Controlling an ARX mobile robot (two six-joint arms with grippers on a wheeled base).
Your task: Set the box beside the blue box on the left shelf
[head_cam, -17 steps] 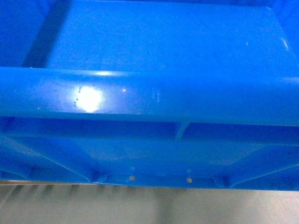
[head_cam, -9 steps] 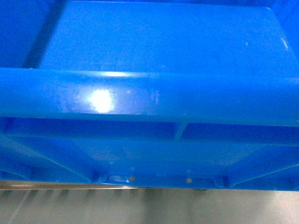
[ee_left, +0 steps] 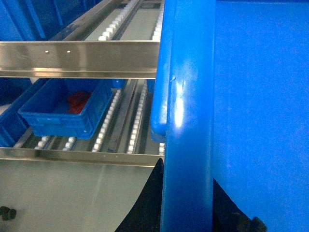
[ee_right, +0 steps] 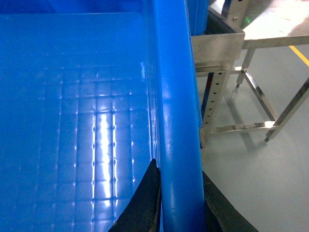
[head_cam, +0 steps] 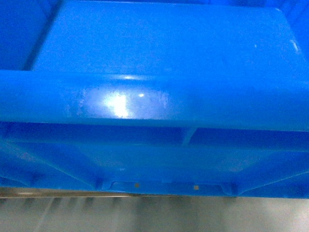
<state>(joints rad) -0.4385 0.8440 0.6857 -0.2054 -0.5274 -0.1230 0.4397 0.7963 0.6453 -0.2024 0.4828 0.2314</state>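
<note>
Both grippers (ee_left: 186,203) (ee_right: 181,203) clamp the box (head_cam: 154,48) rim; only the left wrist view shows the left shelf (ee_left: 120,116).

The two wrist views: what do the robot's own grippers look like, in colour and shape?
Little shows. The left gripper has black fingers with smooth, curved outlines widening toward the bottom edge; a small dark bolt-like part sits low right. The right gripper has the same black, curved, matte fingers. No cables, markings or arm links are visible; the head view shows neither gripper.

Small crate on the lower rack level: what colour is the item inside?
Red, best seen in the left wrist view.
</note>
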